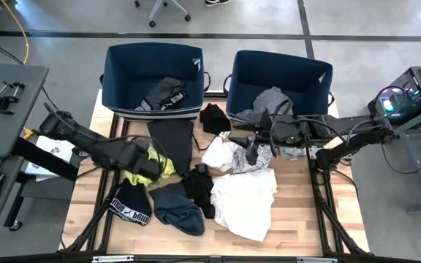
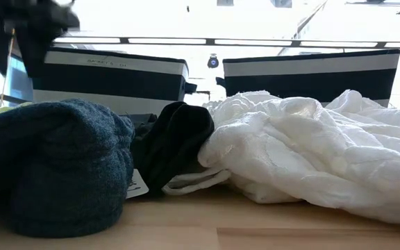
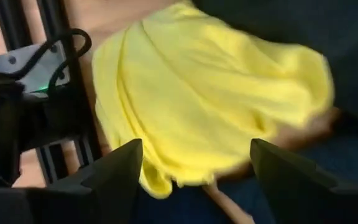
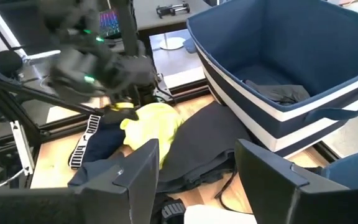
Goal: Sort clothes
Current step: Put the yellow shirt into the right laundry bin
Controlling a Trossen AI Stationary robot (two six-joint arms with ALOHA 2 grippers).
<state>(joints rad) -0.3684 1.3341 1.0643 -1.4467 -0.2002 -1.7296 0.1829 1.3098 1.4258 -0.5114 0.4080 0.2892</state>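
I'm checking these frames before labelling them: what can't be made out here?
- High view: the left pincer hides part of the neon yellow garment, so contact is unclear.
- Left wrist view: the yellow garment is blurred, with no grip visible.
- Low view: the dark blue garment and white garment block the table behind; both bins' insides are hidden.
- High view: the right pincer merges with the clothes below.

Soft cloth clothes (image 1: 243, 191), wooden table (image 1: 298, 219)
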